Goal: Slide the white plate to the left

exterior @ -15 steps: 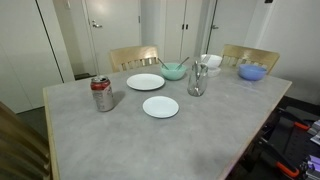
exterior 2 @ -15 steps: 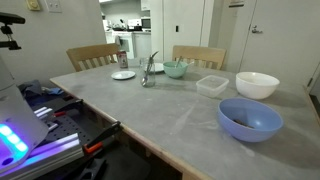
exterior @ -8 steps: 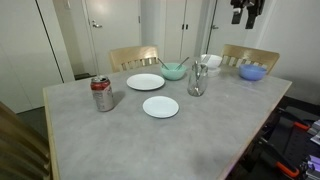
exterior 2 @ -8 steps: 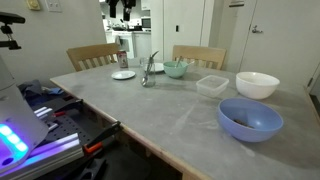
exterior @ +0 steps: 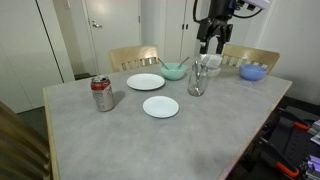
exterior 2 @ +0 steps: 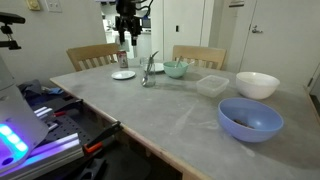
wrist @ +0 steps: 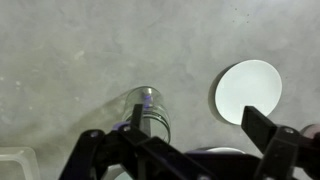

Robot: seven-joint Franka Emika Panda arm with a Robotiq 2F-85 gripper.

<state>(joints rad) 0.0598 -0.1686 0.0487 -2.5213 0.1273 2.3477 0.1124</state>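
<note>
1. The plain round flat white plate [exterior: 160, 106] lies on the grey table top [exterior: 120, 140], near the table's middle. Nothing is on it and nothing touches it.
2. Just behind it, and apart from it, lies a slightly wider white plate with a shaded rim [exterior: 145, 82].
3. A red soda can [exterior: 102, 93] stands upright to one side. A clear drinking glass [exterior: 197, 80] stands upright on the opposite side, near the plain plate but not touching it.
4. Farther back are a teal bowl [exterior: 174, 71], a blue bowl [exterior: 252, 72] and a white bowl [exterior 2: 257, 84].
5. The black Robotiq gripper [exterior: 208, 42] hangs in the air above the glass, well apart from the plain plate.
6. In the wrist view the fingers [wrist: 268, 135] are spread wide with nothing between them. The glass lies below, and a white plate sits off to one side; I cannot tell which plate it is.
</note>
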